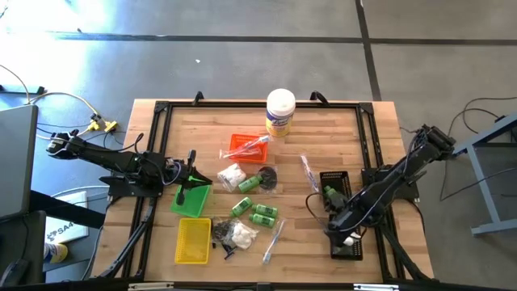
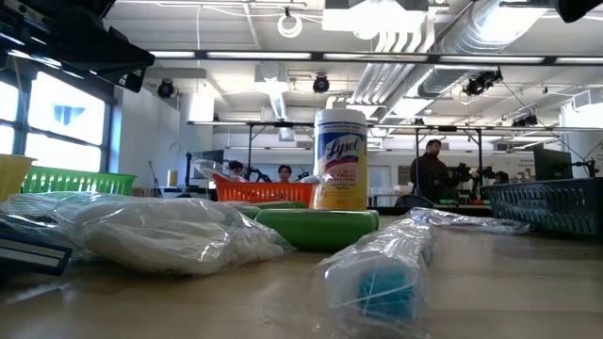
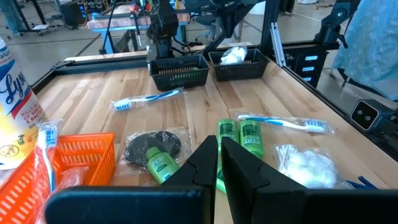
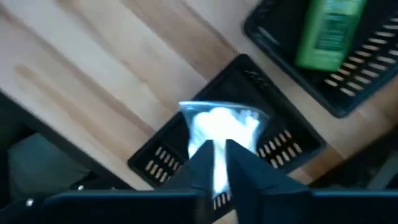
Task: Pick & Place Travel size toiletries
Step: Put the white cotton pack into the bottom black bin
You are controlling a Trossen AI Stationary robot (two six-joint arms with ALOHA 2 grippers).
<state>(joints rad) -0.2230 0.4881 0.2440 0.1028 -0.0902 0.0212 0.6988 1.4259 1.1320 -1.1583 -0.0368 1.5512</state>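
Small green bottles, bags of white fluffy bits and clear-wrapped toothbrushes lie loose on the table's middle. One green bottle lies in the far black tray. My right gripper hangs over the near black tray, shut on a bag of white fluffy bits. My left gripper is shut, holds nothing and waits above the green tray, pointing toward the green bottles. My right gripper comes from above, pointing down, with the bag's upper side pinched between its two fingers. The bag sits within the black tray's walls. Whether it rests on the tray's floor or hangs just above it, I cannot tell.
A tall white canister with a yellow label stands at the far edge. An orange tray holds a wrapped stick. A yellow tray sits near the front left. A black frame rail runs past the black trays. People stand in the room behind.
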